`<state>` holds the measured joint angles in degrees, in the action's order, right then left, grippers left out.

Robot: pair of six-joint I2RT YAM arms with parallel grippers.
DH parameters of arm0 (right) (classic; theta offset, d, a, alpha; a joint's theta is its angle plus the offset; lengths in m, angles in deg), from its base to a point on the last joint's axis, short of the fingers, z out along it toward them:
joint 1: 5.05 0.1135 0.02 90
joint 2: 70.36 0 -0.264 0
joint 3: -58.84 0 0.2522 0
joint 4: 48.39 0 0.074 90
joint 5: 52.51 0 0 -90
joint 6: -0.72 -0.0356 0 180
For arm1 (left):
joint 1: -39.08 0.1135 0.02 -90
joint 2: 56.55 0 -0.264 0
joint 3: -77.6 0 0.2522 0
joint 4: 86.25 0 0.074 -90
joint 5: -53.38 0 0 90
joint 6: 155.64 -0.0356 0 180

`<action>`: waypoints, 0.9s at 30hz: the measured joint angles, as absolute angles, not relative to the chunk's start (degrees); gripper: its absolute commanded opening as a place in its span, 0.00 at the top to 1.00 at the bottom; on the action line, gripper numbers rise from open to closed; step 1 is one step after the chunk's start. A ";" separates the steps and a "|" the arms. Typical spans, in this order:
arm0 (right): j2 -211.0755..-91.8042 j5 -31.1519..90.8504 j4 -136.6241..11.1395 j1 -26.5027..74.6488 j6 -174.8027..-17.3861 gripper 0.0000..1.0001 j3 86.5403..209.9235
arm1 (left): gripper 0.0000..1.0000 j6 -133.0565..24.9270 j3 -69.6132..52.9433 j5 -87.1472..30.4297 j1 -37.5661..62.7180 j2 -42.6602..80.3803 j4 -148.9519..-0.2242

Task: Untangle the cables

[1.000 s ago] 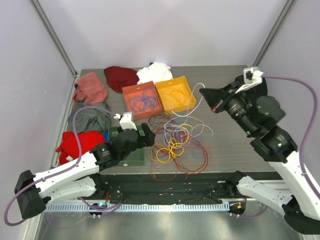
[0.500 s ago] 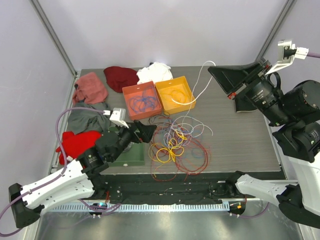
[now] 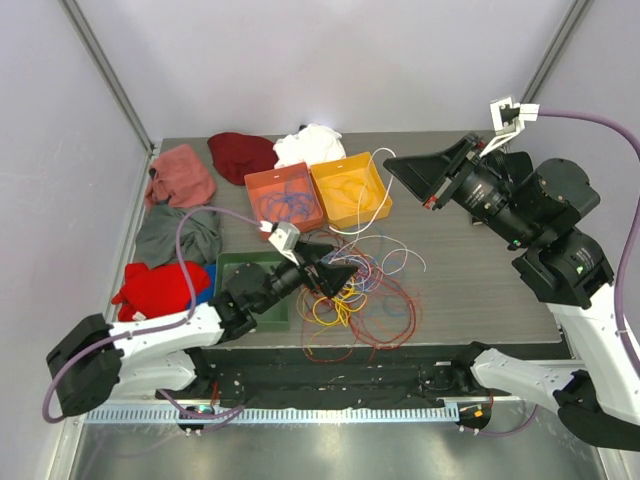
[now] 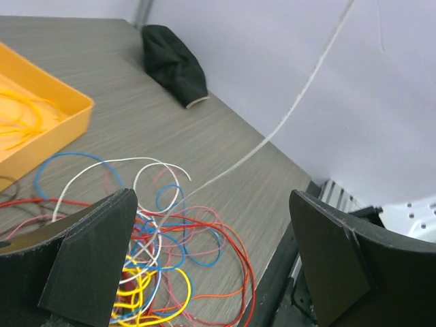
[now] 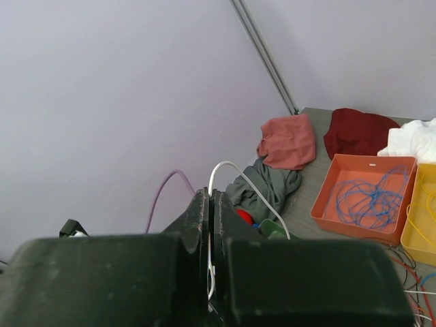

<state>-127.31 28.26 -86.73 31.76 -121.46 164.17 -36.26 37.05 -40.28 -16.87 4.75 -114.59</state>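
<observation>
Your right hand (image 3: 395, 166), clamped shut on a white cable (image 3: 364, 196), holds it high above the desk (image 3: 470, 270). The strand runs down into the cables (image 3: 355, 292), a heap lying mid-desk just in front of the orange tray (image 3: 275, 172) and yellow tray (image 3: 345, 162). Your left hand (image 3: 336, 275) hovers over that heap, spread wide and empty; your best course is probably to pin the neighbouring loops with it and draw the white strand out slowly, so the heap is not dragged along.

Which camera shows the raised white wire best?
The top view: the white wire runs whole from the right gripper down to the pile. The left wrist view shows only a straight stretch; the right wrist view only a loop at the fingers.
</observation>
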 measured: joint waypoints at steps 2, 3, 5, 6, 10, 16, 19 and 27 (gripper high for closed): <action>-127.15 28.04 -86.68 31.76 -121.73 0.99 164.10 | 0.00 -37.63 36.83 -38.60 -17.61 7.94 -118.02; -126.94 27.91 -86.68 31.74 -121.84 0.99 164.08 | 0.00 -38.12 36.74 -38.16 -17.89 8.90 -119.18; -126.45 27.84 -86.68 31.76 -122.03 0.99 163.93 | 0.00 -39.60 36.35 -37.40 -18.29 10.87 -121.67; -126.15 27.73 -86.68 31.76 -122.16 0.99 163.86 | 0.00 -40.21 36.04 -37.46 -18.38 11.57 -122.42; -125.12 27.25 -86.66 31.74 -122.40 0.99 163.73 | 0.23 -42.95 33.60 -39.08 -18.44 15.94 -125.32; -123.66 27.73 -88.04 31.76 -122.21 0.99 163.36 | 0.65 -44.54 31.78 -41.22 -18.44 20.75 -126.18; -122.15 28.23 -88.43 31.76 -122.14 0.96 162.18 | 1.00 -45.39 31.69 -42.49 -18.44 20.75 -126.13; -114.06 33.89 -90.35 31.76 -120.61 0.25 151.82 | 1.00 -48.52 23.72 -46.40 -18.16 11.66 -107.73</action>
<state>-114.06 33.89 -90.35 31.76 -120.61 151.82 -48.52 23.72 -46.40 -18.16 11.66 -107.73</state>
